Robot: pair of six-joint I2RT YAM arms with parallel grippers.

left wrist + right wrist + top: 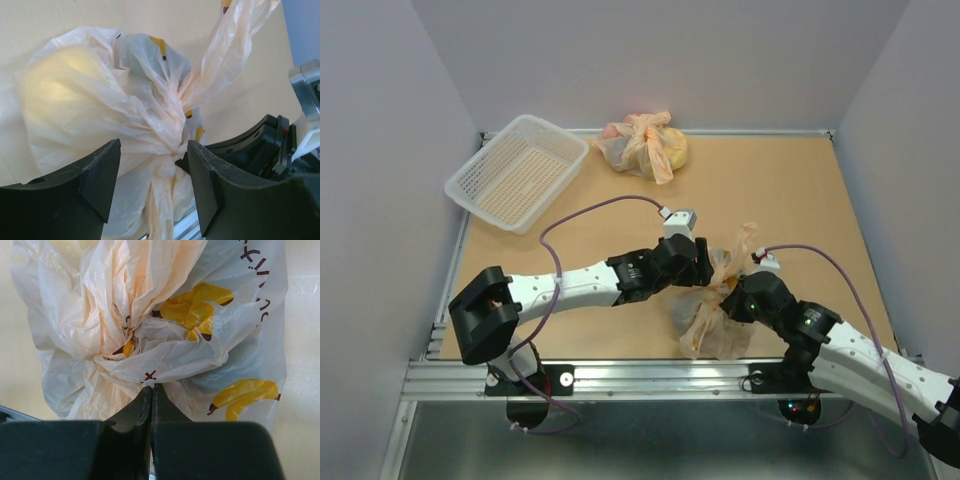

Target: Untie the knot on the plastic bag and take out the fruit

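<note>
The left gripper (154, 172) straddles the bag's (706, 326) knot (172, 146), jaws wide and empty; the right gripper (151, 396) pinches the bag, fully closed.

the fruit (65, 95) is a yellow blur behind the plastic bag (150, 105).

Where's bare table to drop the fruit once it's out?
Widest bare patch: right-back table, between the yellow-lump bag and right wall. Smaller strip between basket and left arm. Crowded near-centre: left gripper and right gripper meet at the plastic bag.
</note>
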